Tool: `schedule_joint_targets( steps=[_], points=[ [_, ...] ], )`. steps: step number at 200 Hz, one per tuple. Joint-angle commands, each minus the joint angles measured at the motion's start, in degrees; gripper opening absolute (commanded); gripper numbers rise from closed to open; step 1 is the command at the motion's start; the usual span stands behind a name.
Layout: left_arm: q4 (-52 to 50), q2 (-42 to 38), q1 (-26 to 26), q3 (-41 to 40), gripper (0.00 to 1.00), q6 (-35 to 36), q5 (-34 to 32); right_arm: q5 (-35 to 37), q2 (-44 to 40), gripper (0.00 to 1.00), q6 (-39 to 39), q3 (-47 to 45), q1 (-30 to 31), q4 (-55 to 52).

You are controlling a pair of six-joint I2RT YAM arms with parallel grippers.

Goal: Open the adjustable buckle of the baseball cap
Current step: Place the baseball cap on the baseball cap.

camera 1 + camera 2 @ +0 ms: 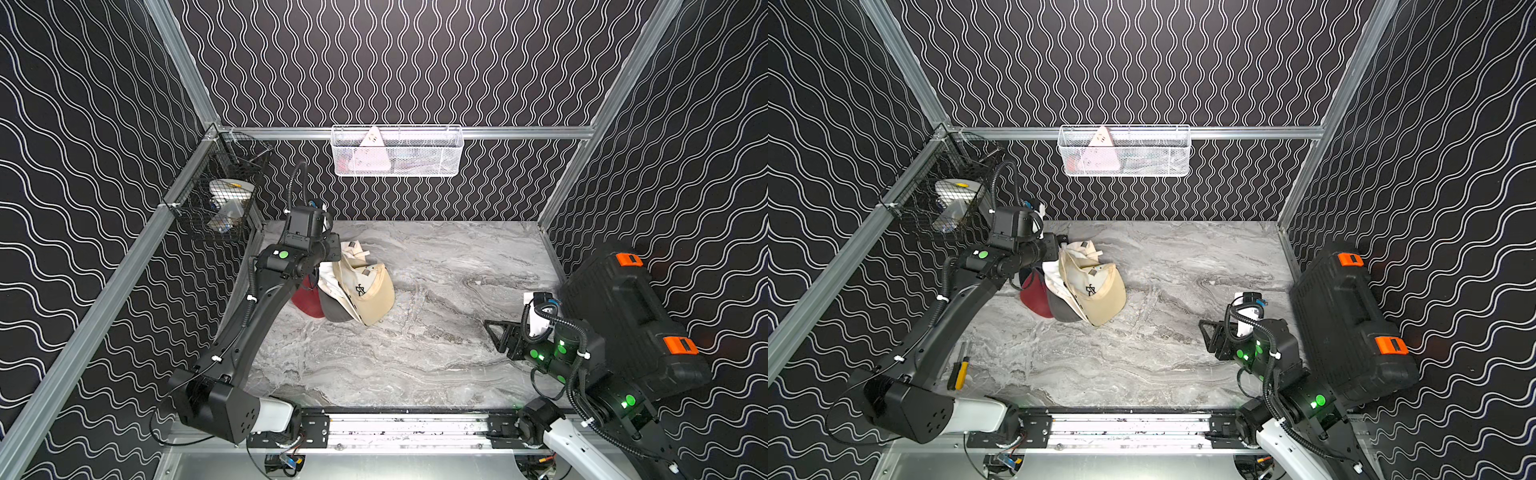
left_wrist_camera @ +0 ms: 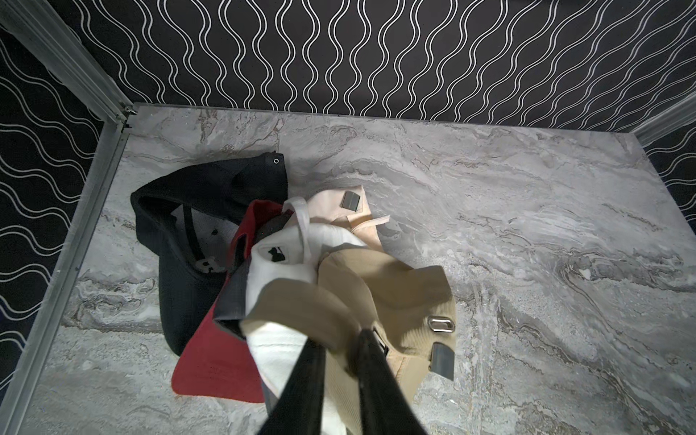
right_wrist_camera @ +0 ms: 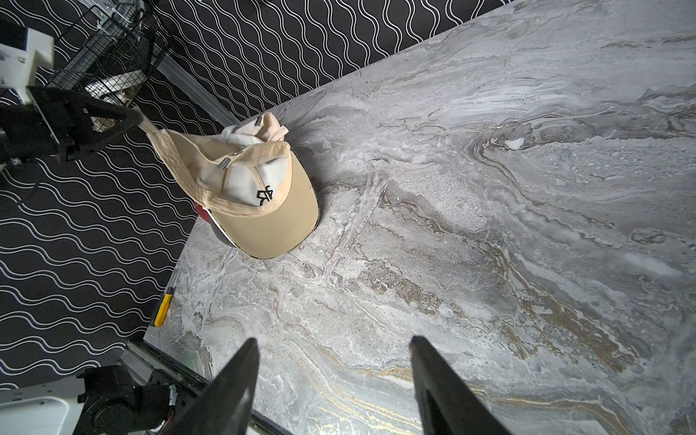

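Note:
A tan baseball cap point(image 1: 370, 291) point(image 1: 1100, 291) lies on top of a pile of caps at the table's back left. Its metal buckle point(image 2: 441, 324) and grey strap clasp point(image 2: 443, 357) show on the back band; the buckle point(image 3: 224, 162) also shows in the right wrist view. My left gripper point(image 2: 341, 339) point(image 3: 140, 117) is shut on the cap's back edge, with tan cloth between its fingers and the edge drawn up taut. My right gripper point(image 3: 335, 342) point(image 1: 495, 332) hovers open over bare table at the front right, with nothing between its fingers.
Under the tan cap lie a black cap point(image 2: 196, 226), a red one point(image 2: 214, 361), a white one point(image 2: 278, 256) and a cream one point(image 2: 339, 207). A black tool case point(image 1: 623, 316) stands at the right. A yellow-handled tool point(image 1: 959, 370) lies front left. Wire baskets point(image 1: 224, 199) point(image 1: 397, 151) hang on the walls.

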Motion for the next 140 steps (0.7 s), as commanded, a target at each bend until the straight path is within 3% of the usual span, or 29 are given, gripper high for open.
schedule_joint_targets(
  steps=[1, 89, 140],
  points=[
    [0.6, -0.8, 0.2, -0.8, 0.34, -1.1, -1.3, 0.5, -0.1, 0.65, 0.5, 0.2, 0.1, 0.1],
    [0.7, -2.5, 0.2, -2.9, 0.57, -2.0, -3.0, 1.3, -1.1, 0.66, 0.6, 0.2, 0.1, -0.8],
    [1.3, -4.5, 1.1, -5.2, 0.64, -3.5, -2.0, 1.1, -1.3, 0.67, 1.0, -0.5, 0.1, -0.3]
  ],
)
